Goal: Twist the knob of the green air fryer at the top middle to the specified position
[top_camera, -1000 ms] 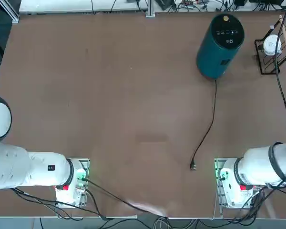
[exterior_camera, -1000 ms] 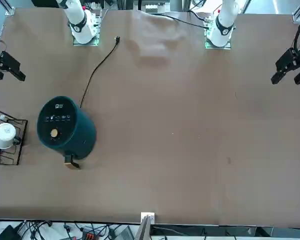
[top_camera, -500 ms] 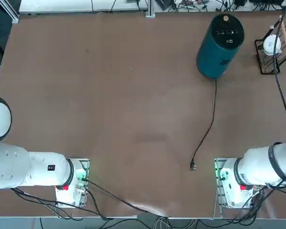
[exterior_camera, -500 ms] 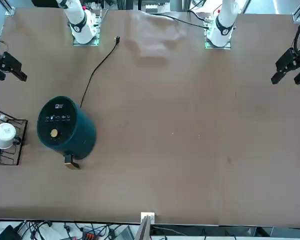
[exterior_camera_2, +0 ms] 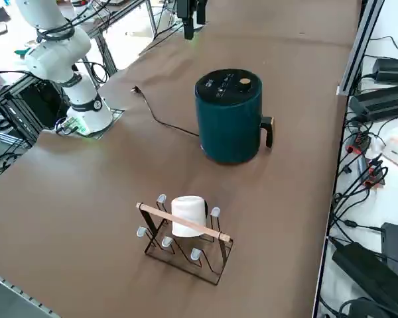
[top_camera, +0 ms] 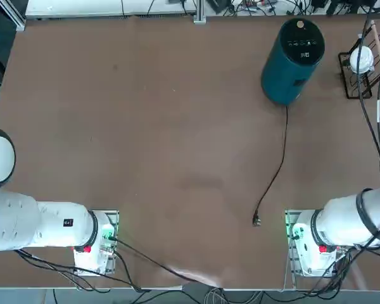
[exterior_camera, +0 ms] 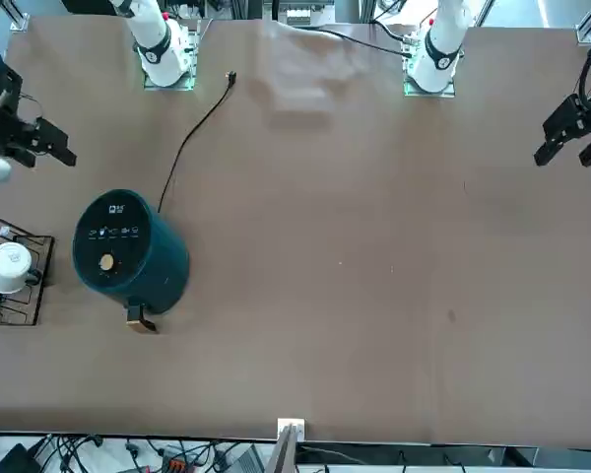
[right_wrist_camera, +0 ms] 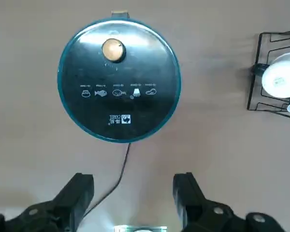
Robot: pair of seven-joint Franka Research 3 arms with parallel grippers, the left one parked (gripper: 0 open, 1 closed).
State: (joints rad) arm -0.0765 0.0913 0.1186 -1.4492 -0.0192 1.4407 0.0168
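Observation:
The green air fryer [top_camera: 290,63] [exterior_camera: 130,258] [exterior_camera_2: 229,120] [right_wrist_camera: 119,79] stands upright at the table's far right-middle. Its black top panel faces up. The tan knob [top_camera: 300,25] [exterior_camera: 106,262] [exterior_camera_2: 245,83] [right_wrist_camera: 113,50] sits at the panel's far edge, beyond the white display marks. My right gripper [exterior_camera: 51,148] [right_wrist_camera: 134,188] hangs open high above the table, on the robot's side of the fryer and well clear of it. Nothing is between its fingers [right_wrist_camera: 82,188]. The fryer's thin black cord [top_camera: 280,164] trails back toward my base.
A black wire rack [top_camera: 361,63] [exterior_camera: 10,271] [exterior_camera_2: 186,228] [right_wrist_camera: 275,79] holding a white cup stands just to the right of the fryer. The cord's plug [top_camera: 256,220] lies loose near my base. Bare brown table [top_camera: 145,126] spreads to the left.
In the front view my right gripper has shifted in from the table's edge toward the air fryer. The fryer, cord and rack have not moved.

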